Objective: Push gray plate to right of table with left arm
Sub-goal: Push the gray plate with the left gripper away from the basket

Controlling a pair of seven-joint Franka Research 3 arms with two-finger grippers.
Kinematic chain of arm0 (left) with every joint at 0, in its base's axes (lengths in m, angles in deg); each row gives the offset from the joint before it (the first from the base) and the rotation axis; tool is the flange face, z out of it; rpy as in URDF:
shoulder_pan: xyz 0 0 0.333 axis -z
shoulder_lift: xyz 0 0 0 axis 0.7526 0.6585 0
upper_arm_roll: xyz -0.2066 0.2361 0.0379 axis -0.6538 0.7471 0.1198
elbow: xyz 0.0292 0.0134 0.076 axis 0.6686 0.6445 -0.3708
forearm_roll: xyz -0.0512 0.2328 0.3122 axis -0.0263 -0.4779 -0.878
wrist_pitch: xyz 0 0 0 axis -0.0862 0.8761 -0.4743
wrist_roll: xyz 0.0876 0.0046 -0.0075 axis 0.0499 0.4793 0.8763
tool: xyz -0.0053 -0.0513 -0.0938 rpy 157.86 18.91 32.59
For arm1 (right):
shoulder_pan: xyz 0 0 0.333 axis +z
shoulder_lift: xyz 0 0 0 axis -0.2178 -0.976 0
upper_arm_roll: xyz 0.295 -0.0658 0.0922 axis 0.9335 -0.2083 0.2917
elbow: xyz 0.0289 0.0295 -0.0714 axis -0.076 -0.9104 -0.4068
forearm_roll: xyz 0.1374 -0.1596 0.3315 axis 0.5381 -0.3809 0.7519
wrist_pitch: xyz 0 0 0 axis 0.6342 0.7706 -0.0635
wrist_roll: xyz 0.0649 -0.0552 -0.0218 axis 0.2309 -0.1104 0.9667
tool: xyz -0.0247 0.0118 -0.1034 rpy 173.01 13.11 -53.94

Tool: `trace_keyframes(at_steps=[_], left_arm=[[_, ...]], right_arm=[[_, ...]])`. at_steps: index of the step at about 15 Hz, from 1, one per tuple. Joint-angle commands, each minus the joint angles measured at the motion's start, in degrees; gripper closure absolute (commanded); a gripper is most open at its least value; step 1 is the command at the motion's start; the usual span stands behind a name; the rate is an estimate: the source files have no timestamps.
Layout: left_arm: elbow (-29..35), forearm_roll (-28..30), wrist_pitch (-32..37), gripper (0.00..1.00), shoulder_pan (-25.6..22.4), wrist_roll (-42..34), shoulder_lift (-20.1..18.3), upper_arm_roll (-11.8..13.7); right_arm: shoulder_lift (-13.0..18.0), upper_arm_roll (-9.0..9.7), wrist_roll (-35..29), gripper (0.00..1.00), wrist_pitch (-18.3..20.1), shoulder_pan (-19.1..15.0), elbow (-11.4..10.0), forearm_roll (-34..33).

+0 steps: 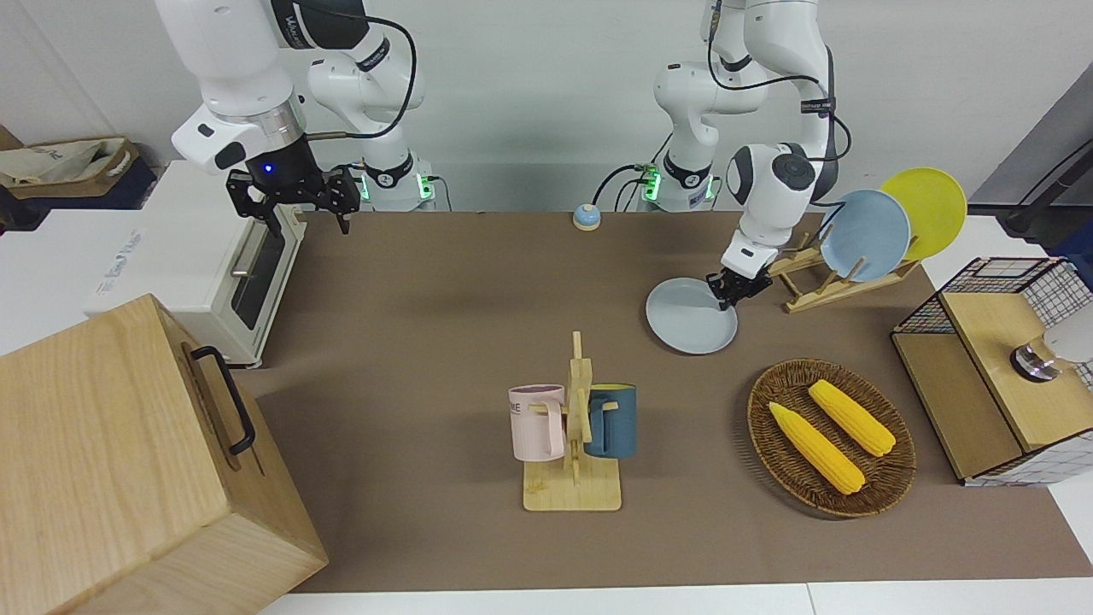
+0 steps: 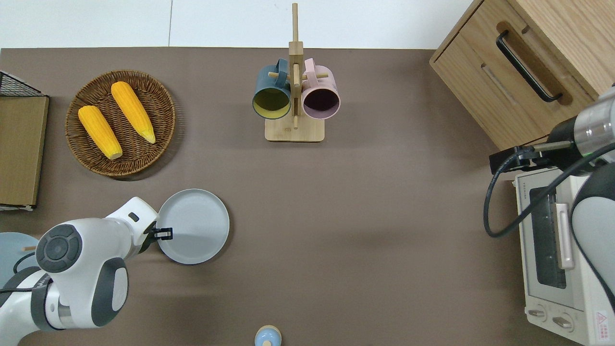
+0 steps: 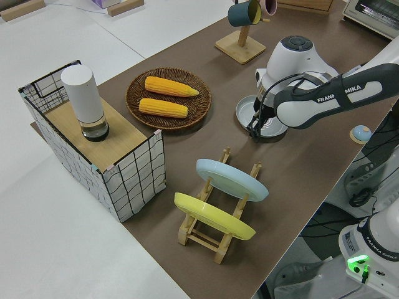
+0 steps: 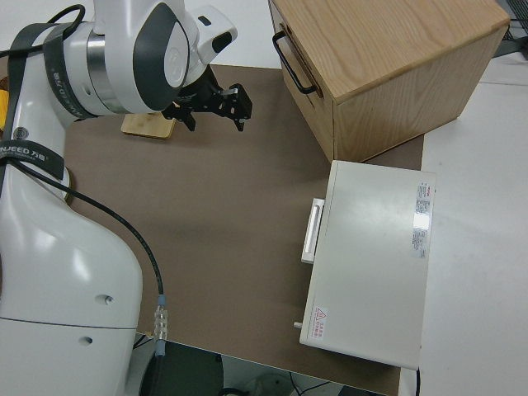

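The gray plate (image 1: pixel 688 320) (image 2: pixel 197 226) lies flat on the table (image 1: pixel 444 342) toward the left arm's end, nearer to the robots than the corn basket. My left gripper (image 1: pixel 727 289) (image 2: pixel 163 233) is low at the plate's rim on the edge toward the left arm's end. Its fingers look drawn together, with the plate's rim between them. It also shows in the left side view (image 3: pixel 254 131) next to the plate (image 3: pixel 269 117). My right gripper (image 1: pixel 295 201) is parked, with its fingers open and empty.
A wicker basket (image 1: pixel 888 478) with two corn cobs, a rack (image 1: pixel 811 295) holding a sky-blue plate and a yellow plate, and a wire crate (image 1: pixel 990 367) stand near the gray plate. A mug rack (image 1: pixel 574 491) stands mid-table. A toaster oven (image 1: pixel 213 265) and a wooden cabinet (image 1: pixel 128 461) stand at the right arm's end.
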Motion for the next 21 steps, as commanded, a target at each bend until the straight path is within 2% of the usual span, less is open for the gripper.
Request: trace_keyframes(at_steps=[1,6,8,18,21], left_arm=[[0.6,0.3,-1.1,1.0,-0.5,-0.8,0.4,0.0],[0.6,0.3,-1.4,1.0,0.2,-0.2,0.6,-0.1],[0.6,0.4,-1.4,1.0,0.7,0.8,0.6,-1.1],[-0.9,0.4,-1.6,1.0,16.3,19.4,2.4,-1.5],[-3.7,0.4,-1.6,1.0,21.7,26.8,4.7,-1.5]], right_arm=[[0.3,-0.01,-0.2,0.017,0.6,0.0,0.1,0.4],[0.3,-0.01,-0.2,0.017,0.6,0.0,0.1,0.4],[0.3,-0.01,-0.3,0.017,0.6,0.0,0.1,0.4],[0.3,-0.01,-0.2,0.017,0.6,0.0,0.1,0.4],[0.3,-0.01,-0.2,0.017,0.6,0.0,0.1,0.4]])
